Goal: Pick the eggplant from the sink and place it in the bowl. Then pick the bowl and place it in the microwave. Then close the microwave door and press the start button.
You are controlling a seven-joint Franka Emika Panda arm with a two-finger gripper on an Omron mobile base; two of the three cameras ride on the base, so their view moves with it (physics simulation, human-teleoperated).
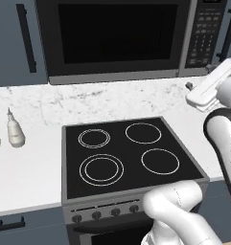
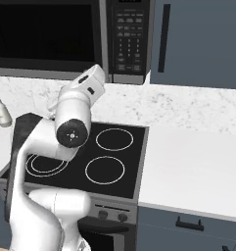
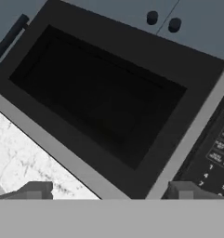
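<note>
The microwave [image 1: 117, 74] is mounted on the wall above the stove with its door [image 1: 117, 33] shut, and the black glass window [image 3: 99, 97] shows dark. Its black keypad panel [image 1: 203, 31] is on the right side of the door. My gripper [image 3: 111, 193] is open, its two fingertips [image 3: 34, 190] wide apart with nothing between them. It hovers over the counter a short way in front of the microwave's lower right corner, below the keypad [image 3: 218, 158]. The white hand [image 1: 210, 86] points toward the microwave. The eggplant, the sink and the bowl are out of view.
A black cooktop [image 1: 126, 153] with several ring burners lies below the arm, oven knobs [image 1: 105, 213] along its front. Two pale bottles [image 1: 14, 129] stand on the marble counter at the left. More counter [image 2: 198, 162] stretches right of the stove. Grey cabinets [image 2: 202, 44] flank the microwave.
</note>
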